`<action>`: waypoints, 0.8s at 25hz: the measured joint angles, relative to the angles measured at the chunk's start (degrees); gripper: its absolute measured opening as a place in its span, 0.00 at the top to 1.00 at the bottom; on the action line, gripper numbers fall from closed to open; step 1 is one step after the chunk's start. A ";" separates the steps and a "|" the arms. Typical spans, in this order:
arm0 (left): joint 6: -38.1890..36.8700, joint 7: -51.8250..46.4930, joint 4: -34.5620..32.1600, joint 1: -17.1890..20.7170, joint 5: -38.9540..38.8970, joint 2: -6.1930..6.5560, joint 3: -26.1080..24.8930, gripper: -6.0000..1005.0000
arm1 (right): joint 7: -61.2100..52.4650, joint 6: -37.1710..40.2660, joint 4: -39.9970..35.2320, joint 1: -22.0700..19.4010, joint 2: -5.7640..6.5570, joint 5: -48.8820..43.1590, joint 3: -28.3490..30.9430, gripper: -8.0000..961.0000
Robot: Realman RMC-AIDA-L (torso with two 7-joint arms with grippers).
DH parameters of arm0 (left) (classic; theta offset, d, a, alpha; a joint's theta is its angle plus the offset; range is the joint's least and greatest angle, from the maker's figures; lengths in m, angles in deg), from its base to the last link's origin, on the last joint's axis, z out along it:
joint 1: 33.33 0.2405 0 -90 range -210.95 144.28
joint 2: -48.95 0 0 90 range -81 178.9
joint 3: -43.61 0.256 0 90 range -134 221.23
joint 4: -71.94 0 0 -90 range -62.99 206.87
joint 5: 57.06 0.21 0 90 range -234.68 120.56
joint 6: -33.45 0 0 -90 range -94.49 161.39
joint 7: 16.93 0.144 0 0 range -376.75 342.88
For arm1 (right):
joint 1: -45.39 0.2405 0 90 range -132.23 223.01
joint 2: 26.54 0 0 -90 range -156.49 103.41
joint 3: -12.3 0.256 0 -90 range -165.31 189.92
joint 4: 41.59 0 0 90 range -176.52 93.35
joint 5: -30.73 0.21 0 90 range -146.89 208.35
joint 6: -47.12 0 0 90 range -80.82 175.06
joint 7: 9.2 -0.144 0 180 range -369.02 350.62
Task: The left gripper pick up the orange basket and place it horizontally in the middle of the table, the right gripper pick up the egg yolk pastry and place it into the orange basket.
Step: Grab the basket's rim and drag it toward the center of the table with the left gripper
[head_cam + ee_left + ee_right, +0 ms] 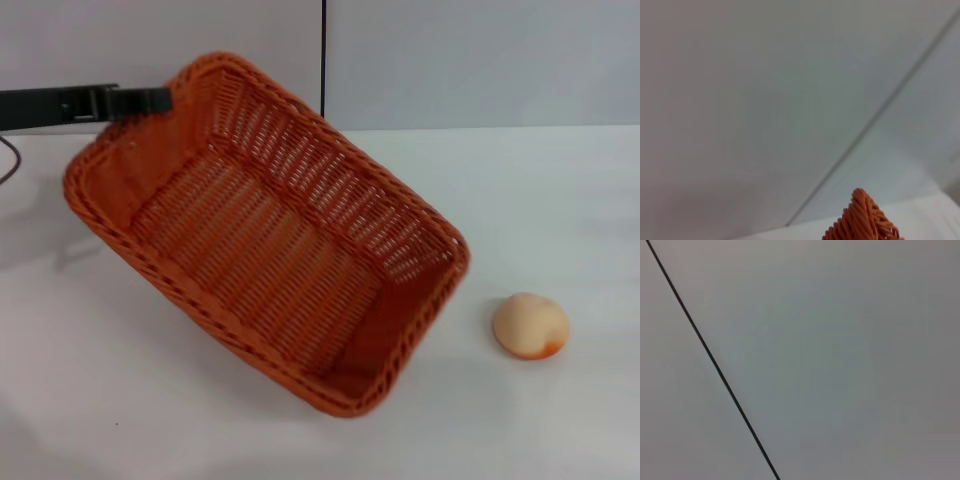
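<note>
The orange basket (270, 240) fills the middle-left of the table (560, 200), lying diagonally with its far left corner raised and its opening facing me. My left gripper (158, 99) reaches in from the left edge at that raised corner and is shut on the braided rim. The left wrist view shows only a bit of that rim (862, 220) against the wall. The egg yolk pastry (530, 325) lies on the table to the right of the basket, a short gap away from it. My right gripper is out of view.
A grey wall (480, 60) with a dark vertical seam (324, 55) stands behind the table. A thin cable (10, 160) hangs at the left edge. The right wrist view shows only the wall and its seam (715, 365).
</note>
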 joint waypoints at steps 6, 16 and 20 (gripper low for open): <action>4.00 -1.06 2.09 4.26 -5.51 -0.07 -0.60 0.83 | 0.00 -0.82 0.09 0.10 -0.09 0.00 0.00 0.24; 4.91 -0.37 4.77 10.89 -17.32 -0.16 -0.95 0.83 | 0.00 -1.30 0.09 0.91 -0.11 0.00 0.00 0.24; 5.36 0.27 6.64 12.06 -18.99 -0.27 -0.95 0.84 | 0.09 -1.87 0.09 1.09 -0.11 0.00 0.00 0.24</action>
